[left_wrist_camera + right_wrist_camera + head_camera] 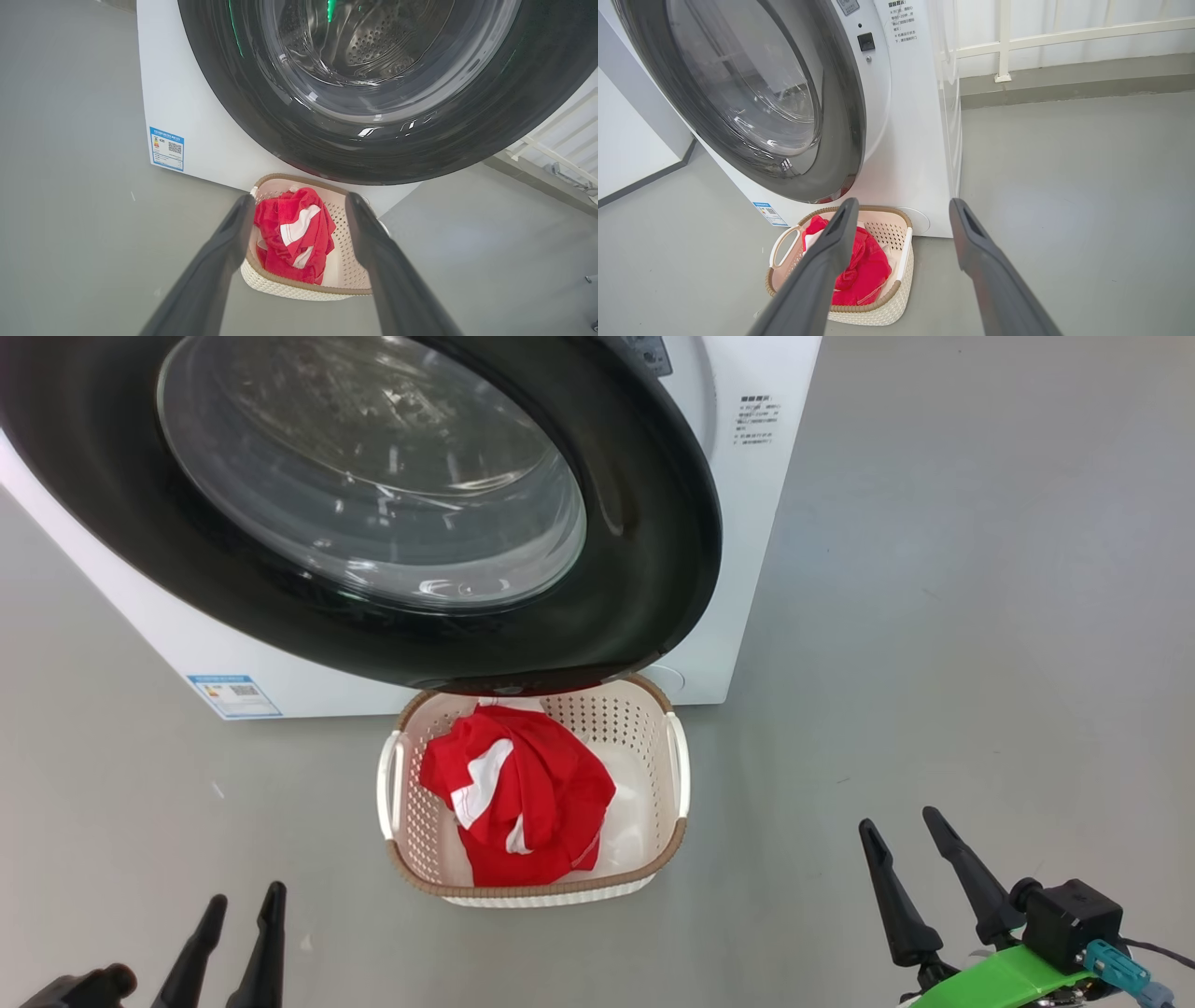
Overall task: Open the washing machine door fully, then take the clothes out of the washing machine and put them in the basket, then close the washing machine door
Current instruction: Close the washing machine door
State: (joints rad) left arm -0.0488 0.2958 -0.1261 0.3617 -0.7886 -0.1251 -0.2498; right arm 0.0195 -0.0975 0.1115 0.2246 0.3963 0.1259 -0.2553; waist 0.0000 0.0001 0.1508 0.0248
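The washing machine [747, 523] stands white and boxy on the grey floor. Its door [653, 569], with a black rim and bulging glass, stands open, away from the machine's front. Through the glass the steel drum shows. Directly below the door sits the basket [532, 891], and the red and white clothes [523, 793] lie inside it. My left gripper [247, 894] hovers open, near and to the left of the basket. My right gripper [899, 818] hovers open to its right. Neither holds anything. The wrist views show the clothes [294, 233] [864, 270] in the basket [299, 289] [878, 317].
A small blue label [233, 695] sits low on the machine's front. A white railing [1064, 35] and a low grey kerb run behind the machine to its right. Open grey floor [980, 663] spreads right of the machine and around the basket.
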